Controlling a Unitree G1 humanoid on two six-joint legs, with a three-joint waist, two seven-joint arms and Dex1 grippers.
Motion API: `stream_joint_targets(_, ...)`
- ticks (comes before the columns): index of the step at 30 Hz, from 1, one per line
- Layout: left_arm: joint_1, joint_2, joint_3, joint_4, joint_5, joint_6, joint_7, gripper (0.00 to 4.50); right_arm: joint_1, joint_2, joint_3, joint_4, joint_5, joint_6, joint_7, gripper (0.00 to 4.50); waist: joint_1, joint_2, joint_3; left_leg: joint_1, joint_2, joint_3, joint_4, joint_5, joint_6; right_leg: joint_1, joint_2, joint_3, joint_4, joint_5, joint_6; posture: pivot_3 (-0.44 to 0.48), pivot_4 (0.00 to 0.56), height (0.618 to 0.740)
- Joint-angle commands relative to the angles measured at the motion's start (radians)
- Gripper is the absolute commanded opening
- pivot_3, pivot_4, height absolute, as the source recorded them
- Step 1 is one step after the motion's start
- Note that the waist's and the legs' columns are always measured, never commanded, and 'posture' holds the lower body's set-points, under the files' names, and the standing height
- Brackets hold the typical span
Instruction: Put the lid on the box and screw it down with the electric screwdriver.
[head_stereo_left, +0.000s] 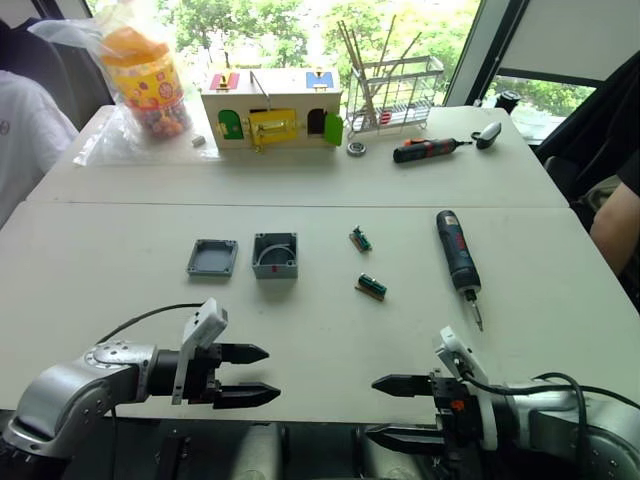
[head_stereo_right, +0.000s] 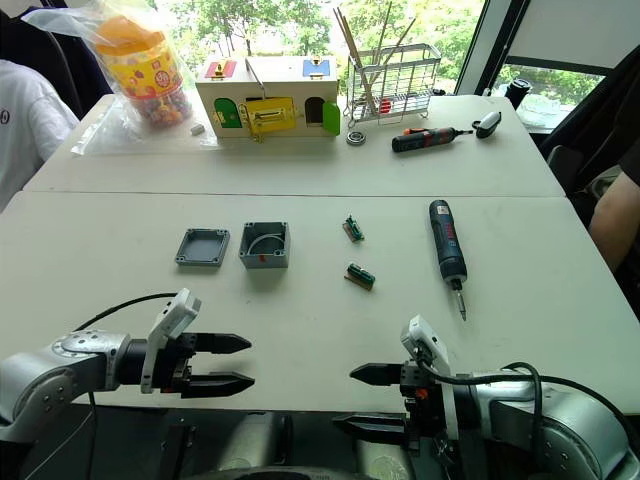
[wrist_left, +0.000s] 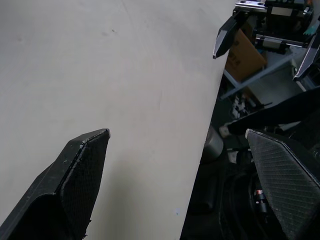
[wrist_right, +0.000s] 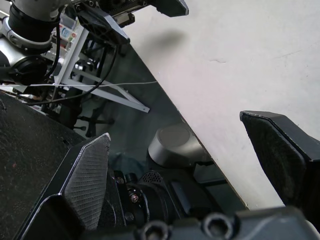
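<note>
The grey lid (head_stereo_left: 212, 257) lies flat on the white table (head_stereo_left: 120, 290), rim up. Just to its right stands the deeper grey box (head_stereo_left: 275, 255), open side up and hollow. The dark electric screwdriver (head_stereo_left: 458, 250) lies further right, its bit pointing toward the table's near edge. My left gripper (head_stereo_left: 272, 374) hovers open at the near edge, well short of the lid, with nothing between its fingers. My right gripper (head_stereo_left: 372, 408) is also open and empty, over the near edge and below the screwdriver. The two grippers point at each other.
Two small green parts (head_stereo_left: 361, 238) (head_stereo_left: 371, 286) lie between box and screwdriver. On the far table are a wooden toy house (head_stereo_left: 270, 120), a wire rack (head_stereo_left: 395, 90), a small black-and-red screwdriver (head_stereo_left: 428, 149) and a bagged candy jar (head_stereo_left: 150, 80). People sit at the left (head_stereo_left: 25, 140) and right (head_stereo_left: 615, 215) edges.
</note>
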Motion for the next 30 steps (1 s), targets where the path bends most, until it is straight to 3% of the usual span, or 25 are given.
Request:
stream_joint_targets(1,-0.008,0.000,0.006,-0.006,0.011,-0.025,-0.008,4.50,-0.008,0.009,-0.008,-0.020,0.011,-0.013,-0.003,4.44,0.000,0.000,0.000,0.000,0.000,0.000,0.000,0.000,0.000,0.000,0.000,0.000,0.000,0.000,0.000,0.000,0.150,0.736)
stream_joint_targets(6,0.007,-0.019,0.006,-0.007,0.072,-0.122,-0.010,4.50,-0.018,0.020,0.024,-0.024,-0.108,-0.066,-0.058,4.44,0.000,0.000,0.000,0.000,0.000,0.000,0.000,0.000,0.000,0.000,0.000,0.000,0.000,0.000,0.000,0.000,0.150,0.736)
stream_joint_targets(13,0.008,-0.019,0.025,-0.002,0.014,-0.079,-0.039,4.50,-0.018,0.040,-0.005,-0.001,-0.053,-0.048,-0.052,4.44,0.000,0.000,0.000,0.000,0.000,0.000,0.000,0.000,0.000,0.000,0.000,0.000,0.000,0.000,0.000,0.000,0.150,0.736)
stream_joint_targets(17,-0.026,-0.021,0.042,0.015,0.054,-0.104,0.006,4.50,-0.039,0.051,-0.044,-0.005,-0.033,-0.054,-0.067,4.44,0.000,0.000,0.000,0.000,0.000,0.000,0.000,0.000,0.000,0.000,0.000,0.000,0.000,0.000,0.000,0.000,0.150,0.736)
stream_joint_targets(20,-0.126,0.020,0.060,0.071,0.082,-0.097,0.015,4.50,-0.102,0.062,-0.092,-0.034,0.031,-0.024,-0.132,4.44,0.000,0.000,0.000,0.000,0.000,0.000,0.000,0.000,0.000,0.000,0.000,0.000,0.000,0.000,0.000,0.000,0.150,0.736)
stream_joint_targets(24,-0.354,0.094,-0.013,0.195,0.202,-0.197,-0.085,4.50,-0.289,0.066,-0.102,-0.083,0.137,0.035,-0.263,4.44,-0.001,0.000,0.001,0.000,0.000,0.000,0.001,0.000,0.000,0.000,0.001,-0.001,0.001,0.000,0.000,0.000,0.150,0.736)
stream_joint_targets(27,-0.589,0.133,-0.119,0.316,0.302,-0.200,-0.168,4.50,-0.385,0.076,-0.090,-0.102,0.129,0.017,-0.299,4.44,0.004,-0.001,0.001,-0.002,-0.001,-0.001,0.000,0.000,0.000,-0.001,0.001,-0.003,0.000,0.000,0.000,0.000,0.150,0.736)
stream_joint_targets(30,-0.775,0.134,-0.268,0.452,0.477,-0.327,-0.271,4.50,-0.454,0.102,-0.051,-0.076,0.075,0.011,-0.352,4.44,-0.001,-0.002,0.001,-0.005,-0.004,-0.001,0.000,0.000,0.000,-0.003,0.001,-0.004,-0.001,0.000,0.000,0.000,0.150,0.736)
